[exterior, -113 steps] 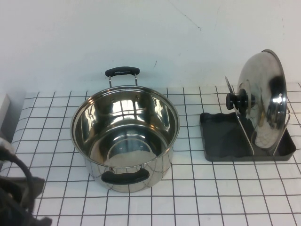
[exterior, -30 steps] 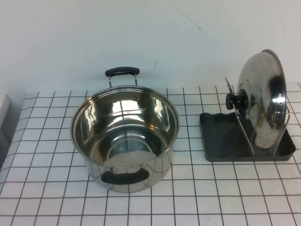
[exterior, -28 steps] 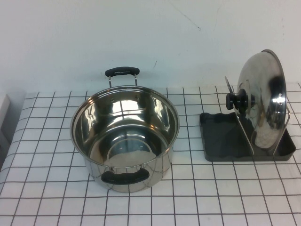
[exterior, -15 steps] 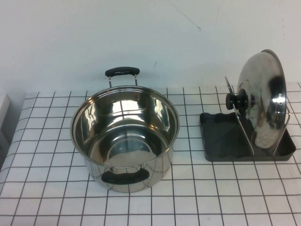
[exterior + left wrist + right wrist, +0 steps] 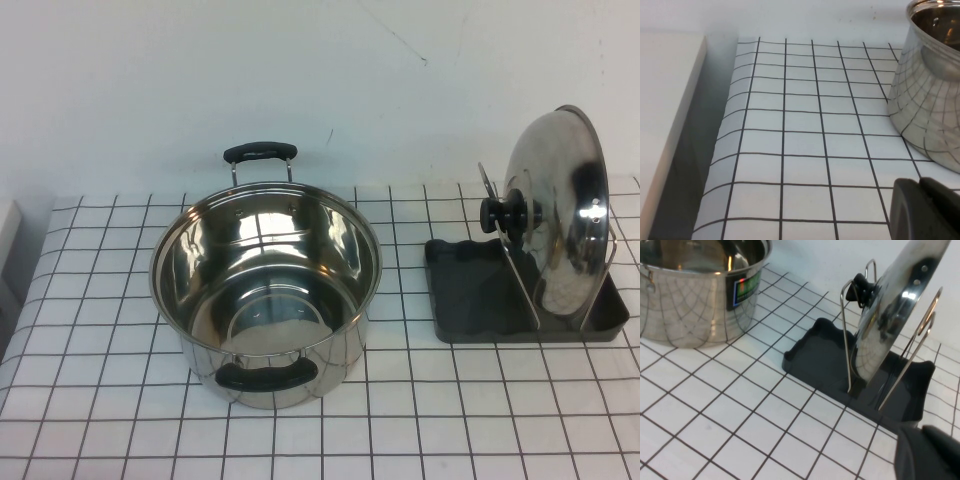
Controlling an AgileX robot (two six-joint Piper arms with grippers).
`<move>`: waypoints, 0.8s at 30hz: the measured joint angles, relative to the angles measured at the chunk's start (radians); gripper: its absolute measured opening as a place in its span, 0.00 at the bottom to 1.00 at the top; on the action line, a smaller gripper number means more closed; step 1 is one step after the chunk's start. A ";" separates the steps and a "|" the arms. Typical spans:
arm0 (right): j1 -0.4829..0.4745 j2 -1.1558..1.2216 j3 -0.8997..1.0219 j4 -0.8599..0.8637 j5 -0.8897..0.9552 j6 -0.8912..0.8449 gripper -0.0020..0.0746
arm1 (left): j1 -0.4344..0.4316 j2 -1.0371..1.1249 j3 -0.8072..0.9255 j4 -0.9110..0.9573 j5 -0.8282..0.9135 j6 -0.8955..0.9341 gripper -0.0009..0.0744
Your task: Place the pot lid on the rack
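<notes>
The pot lid (image 5: 562,215) stands on edge in the rack (image 5: 470,290), held between the upright wire loops (image 5: 510,250), its black knob (image 5: 503,215) facing the pot. The rack sits at the right edge of the gridded bench (image 5: 100,300), towards the rear. The right wrist view confirms the lid (image 5: 895,305) seated in the tray (image 5: 815,357) between the wires, leaning slightly on them, with nothing gripping it.

The stainless pot (image 5: 265,290) stands open near the middle of the bench, well apart from the rack, one black handle (image 5: 260,152) to the rear and one (image 5: 265,375) to the front.

The left gripper (image 5: 922,210) is clenched and empty, raised in front of the bench, away from the pot. The right gripper (image 5: 927,452) is likewise clenched and empty, near the rack at the right edge. Neither shows in the high view.

Judgement: placement appears done; the step in hand is parking the arms. No further move on the lid seems required beyond keeping clear of the rack.

Against the earliest high frame, the dark left arm at the front left corner has gone from view; lid, rack and pot are unchanged.
</notes>
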 joint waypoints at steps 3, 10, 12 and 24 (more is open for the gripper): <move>0.000 0.000 0.000 0.000 0.007 0.000 0.03 | 0.000 0.000 0.000 0.000 0.000 0.000 0.01; 0.000 0.000 0.000 0.002 0.015 0.000 0.03 | 0.000 0.000 0.000 -0.007 0.000 -0.005 0.01; 0.000 0.000 0.000 0.002 0.015 0.000 0.03 | 0.000 0.000 0.000 -0.007 0.000 -0.009 0.01; 0.000 0.000 0.000 0.004 0.016 0.000 0.03 | 0.000 0.000 0.000 -0.007 0.000 -0.011 0.01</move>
